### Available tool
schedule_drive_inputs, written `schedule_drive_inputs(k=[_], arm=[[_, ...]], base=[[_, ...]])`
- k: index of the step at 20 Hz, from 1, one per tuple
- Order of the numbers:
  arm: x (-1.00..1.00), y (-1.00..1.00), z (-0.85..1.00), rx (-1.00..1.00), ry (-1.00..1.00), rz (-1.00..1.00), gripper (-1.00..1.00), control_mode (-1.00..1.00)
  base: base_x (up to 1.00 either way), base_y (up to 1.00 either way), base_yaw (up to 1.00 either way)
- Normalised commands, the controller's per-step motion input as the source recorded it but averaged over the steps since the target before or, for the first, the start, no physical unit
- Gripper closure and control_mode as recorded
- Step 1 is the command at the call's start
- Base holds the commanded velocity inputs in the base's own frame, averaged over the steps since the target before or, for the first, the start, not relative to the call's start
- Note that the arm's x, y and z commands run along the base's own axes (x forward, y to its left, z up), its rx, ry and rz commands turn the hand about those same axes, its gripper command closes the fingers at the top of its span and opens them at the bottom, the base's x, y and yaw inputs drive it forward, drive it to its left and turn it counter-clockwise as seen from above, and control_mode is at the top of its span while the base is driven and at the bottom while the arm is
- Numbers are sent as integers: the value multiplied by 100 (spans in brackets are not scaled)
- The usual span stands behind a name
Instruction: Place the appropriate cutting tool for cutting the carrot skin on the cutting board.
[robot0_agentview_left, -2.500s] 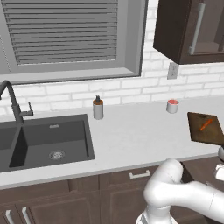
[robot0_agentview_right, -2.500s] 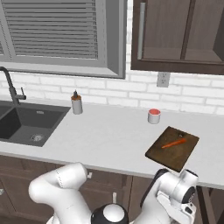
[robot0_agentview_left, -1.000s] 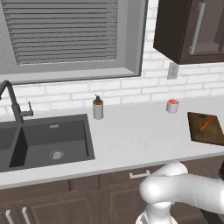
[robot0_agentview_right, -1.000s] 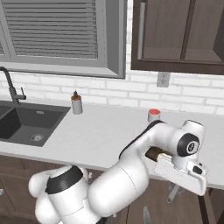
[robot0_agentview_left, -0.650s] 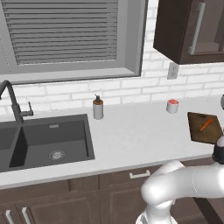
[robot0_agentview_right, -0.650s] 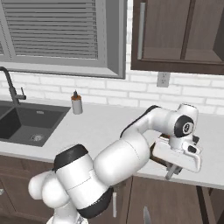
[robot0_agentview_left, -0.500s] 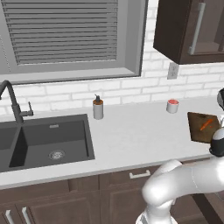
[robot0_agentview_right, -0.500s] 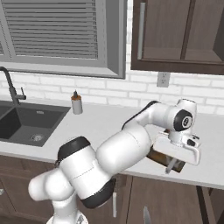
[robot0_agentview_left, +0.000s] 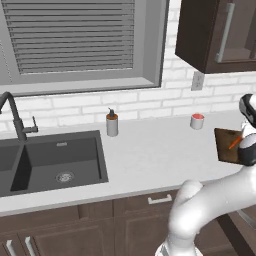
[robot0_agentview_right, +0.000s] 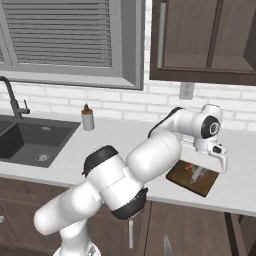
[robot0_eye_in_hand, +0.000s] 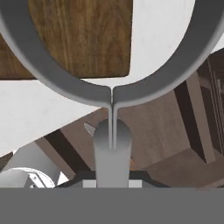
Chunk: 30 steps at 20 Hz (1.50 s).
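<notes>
Swung up from under the counter, the gripper (robot0_agentview_right: 220, 161) clamps a grey Y-shaped peeler (robot0_eye_in_hand: 112, 127) just above the cutting board (robot0_eye_in_hand: 78, 39), whose carrot (robot0_agentview_left: 235, 143) lies close below. Best lower gently onto bare wood beside the carrot, then release.

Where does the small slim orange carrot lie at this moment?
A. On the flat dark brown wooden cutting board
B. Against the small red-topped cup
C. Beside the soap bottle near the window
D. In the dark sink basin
A: in the left base view, the small slim orange carrot rests on top of the flat dark brown wooden cutting board, within its edges.
</notes>
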Motion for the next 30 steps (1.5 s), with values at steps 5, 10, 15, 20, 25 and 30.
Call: schedule_drive_inputs(k=[5, 10, 15, 20, 25, 30], arm=[[68, 0, -30, 0, 0, 0, 100, -100], [52, -1, -38, 0, 0, 0, 100, -100], [33, -3, -51, 0, 0, 2, 100, -100], [17, 0, -54, 0, -1, 2, 100, -100], [0, 0, -42, 0, -3, 3, 100, -100], [-4, 1, -55, 0, -2, 4, -100, -100]], base=[[0, 0, 0], [0, 0, 0], [0, 0, 0], [0, 0, 0], [0, 0, 0], [0, 0, 0]])
